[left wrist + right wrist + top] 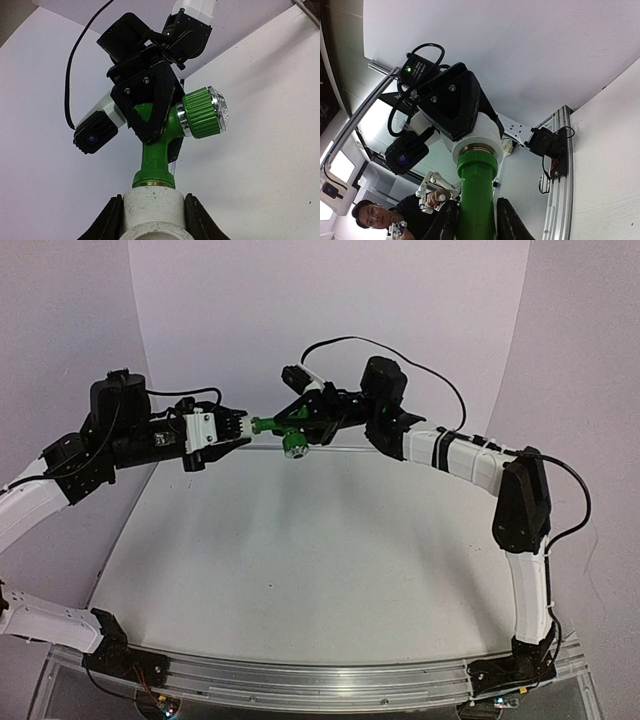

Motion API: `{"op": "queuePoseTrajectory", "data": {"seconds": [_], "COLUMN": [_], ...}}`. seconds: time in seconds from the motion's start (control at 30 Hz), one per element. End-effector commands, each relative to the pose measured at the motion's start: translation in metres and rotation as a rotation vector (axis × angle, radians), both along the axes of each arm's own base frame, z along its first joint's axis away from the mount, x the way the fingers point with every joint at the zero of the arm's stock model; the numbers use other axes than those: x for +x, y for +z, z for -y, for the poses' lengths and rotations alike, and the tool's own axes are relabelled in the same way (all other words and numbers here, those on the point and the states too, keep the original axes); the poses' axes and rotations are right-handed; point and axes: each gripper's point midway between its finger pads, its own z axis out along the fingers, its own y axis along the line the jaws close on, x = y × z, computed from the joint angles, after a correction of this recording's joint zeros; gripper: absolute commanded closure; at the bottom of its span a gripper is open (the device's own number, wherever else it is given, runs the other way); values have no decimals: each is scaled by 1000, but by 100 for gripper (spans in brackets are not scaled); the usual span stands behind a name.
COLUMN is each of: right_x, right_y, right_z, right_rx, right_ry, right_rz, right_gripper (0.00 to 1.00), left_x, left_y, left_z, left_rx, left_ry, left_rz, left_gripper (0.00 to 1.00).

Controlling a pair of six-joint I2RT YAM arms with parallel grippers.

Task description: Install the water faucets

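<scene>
- Left gripper (154, 222) clamps white fitting (154, 207); its faint embossed marks unreadable.
- Right gripper (476, 227) clamps green faucet (159, 150); stem enters fitting just ahead of left gripper's fingertips.

I find my white table (300, 570) enclosed by a curved pale-lilac backdrop (330, 290). An aluminium rail (320, 680) edges its near side.

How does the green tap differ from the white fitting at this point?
The green tap is slim, with an angled stem and a ribbed knob; the white fitting is a plain stubby cylinder. The right gripper holds the tap; the left gripper clamps the fitting. Both are in mid-air, the tap's base at the fitting's mouth.
</scene>
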Motion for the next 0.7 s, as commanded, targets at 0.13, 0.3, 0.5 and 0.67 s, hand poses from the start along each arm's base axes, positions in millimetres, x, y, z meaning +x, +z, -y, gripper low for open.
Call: {"op": "queuePoseTrajectory", "data": {"seconds": [0.13, 0.3, 0.5, 0.67], "right_x": [-38, -28, -29, -21], "right_y": [38, 21, 22, 17], "right_z": [-25, -22, -15, -7], "right_rx": [37, 13, 17, 35], "right_ry": [33, 9, -28, -74], "right_rz": [-252, -492, -549, -533], "right_gripper": [100, 100, 92, 69], "left_x": [-12, -13, -15, -11], "left_y": [-69, -75, -84, -76], "left_z": [41, 42, 42, 38], "left_rx": [110, 107, 82, 16], "left_ry": [-157, -163, -153, -105], "left_rz": [-51, -79, -137, -159], "left_gripper": [100, 100, 100, 100]}}
